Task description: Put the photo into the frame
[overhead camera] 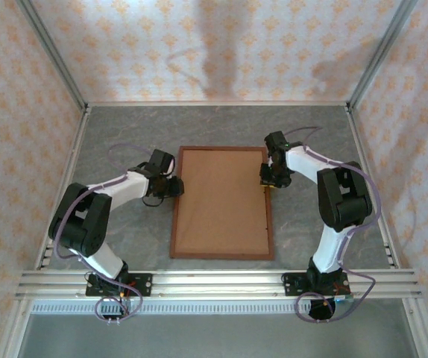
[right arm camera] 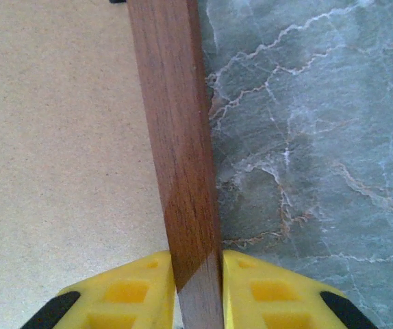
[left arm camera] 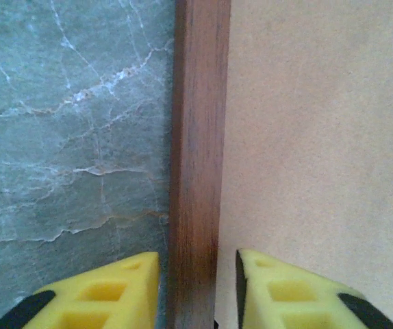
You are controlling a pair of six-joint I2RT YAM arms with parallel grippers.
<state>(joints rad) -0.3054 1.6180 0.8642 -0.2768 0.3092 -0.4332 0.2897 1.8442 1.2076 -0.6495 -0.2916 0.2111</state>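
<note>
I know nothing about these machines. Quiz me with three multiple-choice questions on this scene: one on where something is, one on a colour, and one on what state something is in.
1. Where is the right tool?
A) on the right-hand rail of the frame
B) on its near rail
C) up in the air, away from it

2. What colour are the fingertips of the tools?
A) yellow
B) red
C) white

3. How does the left tool stand at the left-hand rail?
A) clamped tight on it
B) astride it, with a gap on each side
C) well away from it

Answers:
1 A: the right wrist view shows the wooden rail pinched between its fingers, with the marbled table on its right.
2 A: both wrist views show yellow tips.
3 B: a gap shows between each finger and the wood.
</note>
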